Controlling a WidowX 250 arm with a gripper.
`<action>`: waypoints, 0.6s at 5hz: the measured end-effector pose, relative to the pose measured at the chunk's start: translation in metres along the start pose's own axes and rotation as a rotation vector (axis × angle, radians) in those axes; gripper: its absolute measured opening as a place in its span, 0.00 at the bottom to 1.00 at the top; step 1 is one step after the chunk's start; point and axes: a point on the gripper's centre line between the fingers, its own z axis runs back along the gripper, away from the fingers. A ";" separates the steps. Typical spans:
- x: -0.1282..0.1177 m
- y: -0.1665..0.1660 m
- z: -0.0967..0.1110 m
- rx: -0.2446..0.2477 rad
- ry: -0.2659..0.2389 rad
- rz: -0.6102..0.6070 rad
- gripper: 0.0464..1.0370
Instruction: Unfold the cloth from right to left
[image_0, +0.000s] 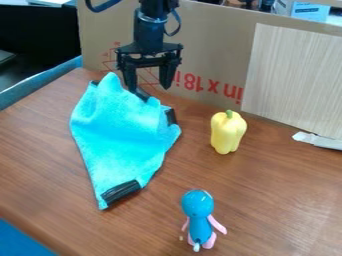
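Well, the black gripper (148, 84) hangs at upper left, jaws apart, near the top edge of the rumpled turquoise cloth (120, 135).

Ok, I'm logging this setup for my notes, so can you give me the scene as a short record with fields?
cloth: turquoise, rumpled, far end raised in peaks
cloth trim: black patches at its edges
gripper: open, at the cloth's far end
pepper: yellow, upright, right of the cloth in view
figure: blue with pink limbs, nearest the camera
backdrop: cardboard behind the table
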 end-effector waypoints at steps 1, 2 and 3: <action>-0.004 0.000 -0.017 0.030 0.033 -0.002 0.96; -0.004 -0.003 -0.019 0.024 0.027 0.026 0.96; -0.007 -0.014 -0.030 0.040 0.021 0.028 0.91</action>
